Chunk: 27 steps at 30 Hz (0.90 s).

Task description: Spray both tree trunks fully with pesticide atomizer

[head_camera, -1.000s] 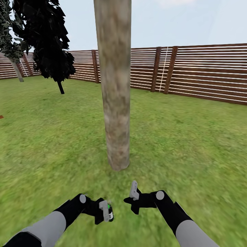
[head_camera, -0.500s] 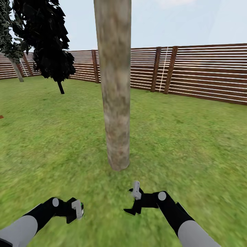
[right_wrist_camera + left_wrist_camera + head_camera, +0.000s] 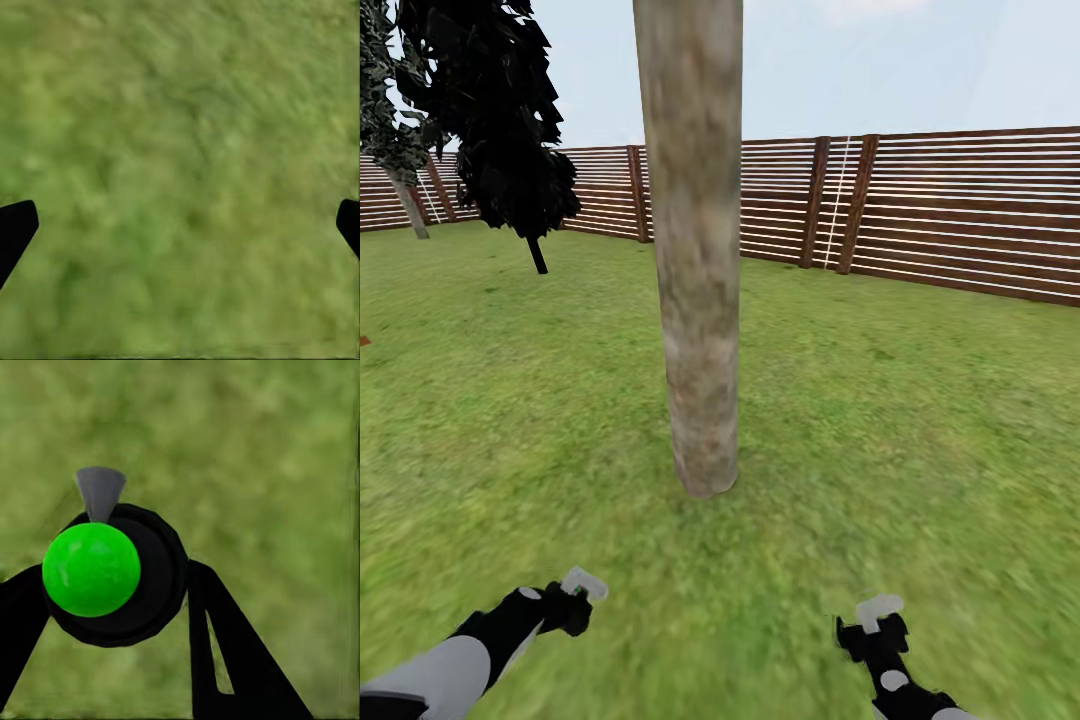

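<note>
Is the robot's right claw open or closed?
Open. The right gripper has its two black fingertips far apart at the picture's edges, just grass between.

The head camera looks forward and down across the lawn, close to a tree trunk, with the slatted fence behind. Both wrist cameras face nearly straight down at grass from close range, the same lawn seen from the head.

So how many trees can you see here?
3: a thick bare tree trunk straight ahead, a black cone-shaped tree far left, a grey-stemmed one at the edge. Others may be out of frame.
</note>
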Motion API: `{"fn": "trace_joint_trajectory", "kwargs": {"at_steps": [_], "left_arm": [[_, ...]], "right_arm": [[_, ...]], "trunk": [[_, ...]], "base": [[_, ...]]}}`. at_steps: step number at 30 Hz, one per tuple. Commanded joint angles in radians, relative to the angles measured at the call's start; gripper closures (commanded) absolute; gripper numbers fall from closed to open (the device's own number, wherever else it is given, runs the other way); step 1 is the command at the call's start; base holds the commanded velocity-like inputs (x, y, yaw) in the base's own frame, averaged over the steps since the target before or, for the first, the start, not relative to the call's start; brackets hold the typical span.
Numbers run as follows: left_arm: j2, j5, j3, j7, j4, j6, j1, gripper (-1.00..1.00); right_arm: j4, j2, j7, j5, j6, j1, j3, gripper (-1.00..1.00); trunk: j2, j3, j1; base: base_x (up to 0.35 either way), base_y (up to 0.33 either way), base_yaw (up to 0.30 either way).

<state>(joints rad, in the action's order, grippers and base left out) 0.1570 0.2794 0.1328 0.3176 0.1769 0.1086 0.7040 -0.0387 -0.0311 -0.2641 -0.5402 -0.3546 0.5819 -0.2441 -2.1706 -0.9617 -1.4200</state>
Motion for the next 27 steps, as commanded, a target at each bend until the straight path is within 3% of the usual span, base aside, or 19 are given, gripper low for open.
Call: {"fn": "trace_joint_trajectory", "kwargs": {"at_steps": [1, 2, 3, 5, 9, 11, 13, 15, 20, 27], "left_arm": [[-0.004, -0.045, 0.009, -0.001, 0.005, 0.051, 0.001, 1.00], [-0.007, -0.085, 0.011, -0.004, 0.006, 0.093, 0.003, 1.00], [-0.008, -0.118, 0.012, -0.005, 0.007, 0.130, 0.005, 1.00], [-0.010, -0.171, 0.013, -0.006, 0.016, 0.173, 0.009, 1.00], [-0.021, -0.198, 0.013, -0.005, 0.103, 0.221, 0.011, 1.00], [-0.032, -0.200, 0.014, -0.001, 0.165, 0.338, 0.015, 1.00], [-0.035, -0.201, 0.012, 0.002, 0.230, 0.388, 0.014, 1.00], [-0.037, -0.202, 0.011, 0.002, 0.274, 0.404, 0.012, 1.00], [-0.076, -0.198, 0.013, -0.007, 0.306, 0.418, 0.015, 1.00], [-0.081, -0.198, 0.013, -0.009, 0.324, 0.421, 0.021, 1.00]], "right_arm": [[0.006, -0.003, -0.038, -0.012, -0.006, -0.003, -0.091, -1.00], [0.007, -0.007, -0.057, -0.013, -0.007, -0.011, -0.165, -1.00], [0.008, -0.016, -0.067, -0.013, -0.008, -0.020, -0.214, -1.00], [0.008, -0.026, -0.072, -0.013, -0.007, -0.031, -0.253, -1.00], [0.009, -0.023, -0.071, -0.016, -0.008, -0.034, -0.264, -1.00], [0.009, -0.022, -0.070, -0.017, -0.008, -0.034, -0.265, -1.00], [0.008, -0.022, -0.070, -0.017, -0.008, -0.035, -0.265, -1.00], [0.008, -0.025, -0.071, -0.017, -0.008, -0.035, -0.266, -1.00], [0.010, -0.028, -0.073, -0.017, -0.008, -0.037, -0.267, -1.00], [0.012, -0.028, -0.073, -0.017, -0.007, -0.039, -0.267, -1.00]], "trunk": [[0.000, -0.001, 0.000], [0.000, -0.001, 0.000], [0.000, -0.001, 0.000], [0.000, -0.001, 0.000], [0.000, -0.001, 0.000], [0.000, -0.001, 0.000], [0.000, -0.001, 0.000], [0.000, -0.001, 0.000], [0.000, -0.001, 0.000], [0.000, -0.001, 0.000]], "base": [[0.000, 0.000, 0.000], [0.000, 0.000, 0.000], [0.000, 0.000, 0.000], [0.000, 0.000, 0.000], [0.000, 0.000, 0.000], [0.000, 0.000, 0.000], [0.000, 0.000, 0.000], [0.000, 0.000, 0.000], [0.000, -0.178, 0.000], [0.000, -0.268, -0.078]]}}
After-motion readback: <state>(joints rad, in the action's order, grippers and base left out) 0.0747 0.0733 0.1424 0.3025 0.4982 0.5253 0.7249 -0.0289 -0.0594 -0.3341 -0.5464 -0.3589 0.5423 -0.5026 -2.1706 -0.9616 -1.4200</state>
